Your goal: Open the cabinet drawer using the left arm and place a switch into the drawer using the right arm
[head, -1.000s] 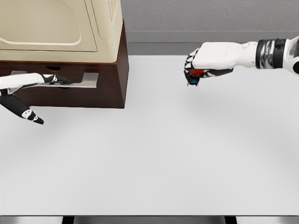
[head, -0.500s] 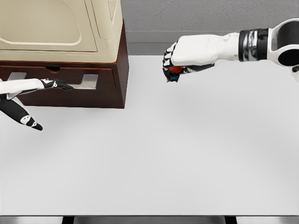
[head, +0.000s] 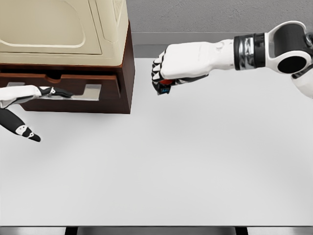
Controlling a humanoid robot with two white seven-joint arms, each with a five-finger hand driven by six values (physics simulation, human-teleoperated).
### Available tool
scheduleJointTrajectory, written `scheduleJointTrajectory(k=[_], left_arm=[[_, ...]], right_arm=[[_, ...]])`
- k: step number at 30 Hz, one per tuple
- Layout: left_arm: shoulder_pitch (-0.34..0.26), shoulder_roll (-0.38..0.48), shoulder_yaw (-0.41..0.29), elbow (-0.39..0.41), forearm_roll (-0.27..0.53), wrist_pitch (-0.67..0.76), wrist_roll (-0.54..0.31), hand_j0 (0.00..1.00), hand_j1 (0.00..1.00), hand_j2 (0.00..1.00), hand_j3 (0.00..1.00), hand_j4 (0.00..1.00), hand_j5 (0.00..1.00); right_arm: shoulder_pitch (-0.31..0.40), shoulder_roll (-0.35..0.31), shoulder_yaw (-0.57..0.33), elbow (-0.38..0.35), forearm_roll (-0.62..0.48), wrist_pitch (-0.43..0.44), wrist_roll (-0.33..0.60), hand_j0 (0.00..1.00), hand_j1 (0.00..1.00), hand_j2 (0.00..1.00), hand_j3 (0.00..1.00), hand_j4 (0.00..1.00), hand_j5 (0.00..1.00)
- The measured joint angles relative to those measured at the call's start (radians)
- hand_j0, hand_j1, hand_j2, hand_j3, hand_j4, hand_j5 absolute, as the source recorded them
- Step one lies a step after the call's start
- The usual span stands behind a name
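A dark brown cabinet with a cream top stands at the back left. Its drawer sits slightly pulled out, with a grey handle plate on its front. My left hand reaches in from the left edge. Its fingers are hooked at the handle and its thumb hangs spread below. My right hand hovers above the table just right of the cabinet, shut on a small red and blue switch. Only the underside of the switch shows under the curled fingers.
The white table stretches to the front and right. A grey wall runs along its back edge. The cream unit on top of the cabinet overhangs the drawer.
My right hand has carried the switch leftward, from the table's right toward the cabinet. The drawer has slid out a little, and my left hand has drawn back to the left with it.
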Motion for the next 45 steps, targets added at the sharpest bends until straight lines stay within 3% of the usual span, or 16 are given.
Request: scheduleJointTrajectory(k=[17,29,45], left_arm=[[0.044,0.053,0.013,-0.027,0.089,-0.005,-0.004,1.0,1.0,1.0,1.0,1.0,1.0],[0.072,0.083,0.021,-0.032,0.144,-0.013,-0.01,1.0,1.0,1.0,1.0,1.0,1.0],[0.122,0.135,0.023,-0.034,0.157,-0.027,-0.001,1.0,1.0,1.0,1.0,1.0,1.0]], right_arm=[[-0.038,0.097,0.013,0.002,-0.072,0.0,0.0,0.43,0.43,0.43,0.43,0.43,0.43],[-0.054,0.152,0.02,0.013,-0.079,0.056,0.0,0.43,0.43,0.43,0.43,0.43,0.43],[-0.069,0.213,0.032,0.05,-0.079,0.113,0.0,0.43,0.43,0.43,0.43,0.43,0.43]])
